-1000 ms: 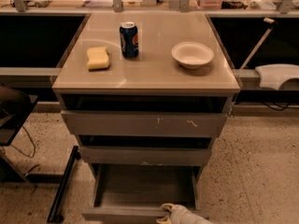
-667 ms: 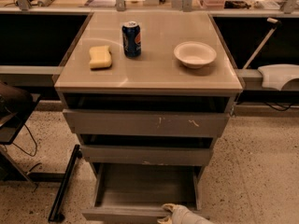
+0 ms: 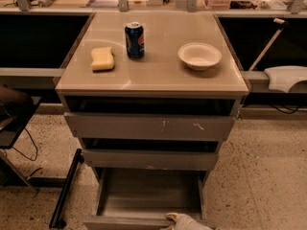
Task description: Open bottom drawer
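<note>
A blue can point(image 3: 135, 40) with a red-and-white emblem stands upright around the middle of the smooth beige counter point(image 3: 158, 80), its lettering too small to read; a yellow rectangular sponge point(image 3: 102, 59) lies to its left and a round white bowl point(image 3: 199, 55) to its right, all well apart; a black bar point(image 3: 64, 190) leans on the speckled floor point(image 3: 268, 176) beside the cabinet's left foot; the top drawer front point(image 3: 148, 127) is flat grey with white scratches, above the plain middle front point(image 3: 148, 159); the bottom drawer point(image 3: 148, 195) is pulled out, showing a shallow grey box interior; the pale end effector point(image 3: 184, 222) sits at its front edge, open or closed cannot be told.
</note>
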Controlling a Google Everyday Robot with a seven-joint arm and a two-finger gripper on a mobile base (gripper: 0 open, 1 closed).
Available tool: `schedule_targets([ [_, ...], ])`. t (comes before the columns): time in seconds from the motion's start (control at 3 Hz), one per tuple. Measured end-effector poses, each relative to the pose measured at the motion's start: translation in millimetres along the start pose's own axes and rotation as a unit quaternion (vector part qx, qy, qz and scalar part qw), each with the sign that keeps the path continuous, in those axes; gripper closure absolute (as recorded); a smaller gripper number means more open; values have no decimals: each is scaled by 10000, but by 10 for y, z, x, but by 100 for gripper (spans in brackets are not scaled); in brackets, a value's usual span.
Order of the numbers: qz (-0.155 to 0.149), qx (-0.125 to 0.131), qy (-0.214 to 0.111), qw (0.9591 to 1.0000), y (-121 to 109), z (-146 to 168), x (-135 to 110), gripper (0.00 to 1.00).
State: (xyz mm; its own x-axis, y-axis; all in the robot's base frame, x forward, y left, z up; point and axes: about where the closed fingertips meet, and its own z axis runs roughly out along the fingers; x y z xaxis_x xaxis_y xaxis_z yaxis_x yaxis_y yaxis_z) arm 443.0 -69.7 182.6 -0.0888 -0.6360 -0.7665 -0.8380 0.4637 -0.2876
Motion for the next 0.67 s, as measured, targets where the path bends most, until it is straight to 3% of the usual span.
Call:
schedule_targets([
  [0.33, 73, 16, 0, 10000, 101, -61, 77, 100],
  [0.67, 73, 16, 0, 10000, 91, -90, 47, 81],
])
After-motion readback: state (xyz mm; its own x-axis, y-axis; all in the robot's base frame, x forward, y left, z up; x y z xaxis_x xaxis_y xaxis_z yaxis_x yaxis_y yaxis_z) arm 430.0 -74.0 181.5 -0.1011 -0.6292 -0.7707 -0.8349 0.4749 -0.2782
